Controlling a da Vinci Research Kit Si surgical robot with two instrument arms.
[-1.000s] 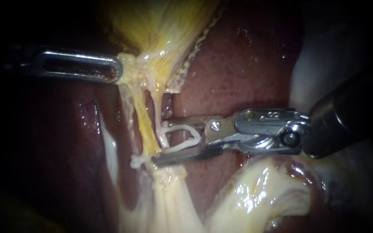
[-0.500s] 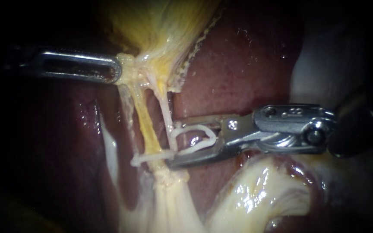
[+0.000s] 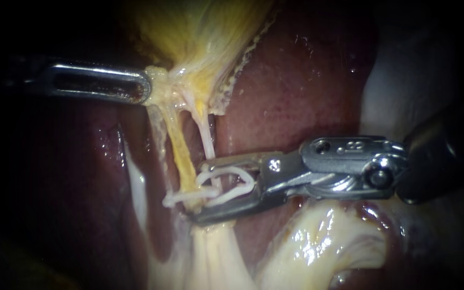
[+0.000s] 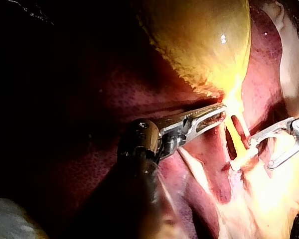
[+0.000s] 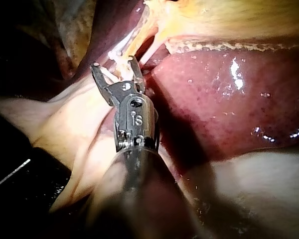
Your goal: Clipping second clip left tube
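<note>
The right instrument [image 3: 200, 189] holds a white clip [image 3: 251, 182] in half-open jaws astride a tube [image 3: 206, 134]; the left instrument [image 3: 146, 88] clenches gallbladder [image 3: 200, 32] tissue.

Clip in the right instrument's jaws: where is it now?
Endoscope view, centre: the loaded clip sits in the right instrument's jaws at the thin tube, just right of the yellow tube and its placed clip.

The shaft of the left instrument [image 3: 147, 86] fades into darkness and the gallbladder [image 3: 200, 32] runs off the endoscope view's top edge; the thin tube [image 3: 206, 134] is lost behind the upper jaw of the right instrument [image 3: 202, 189]. Where the held clip [image 3: 232, 193] overlaps the fitted clip [image 3: 181, 197], which tube it straddles cannot be told; the right wrist view hides this too.
</note>
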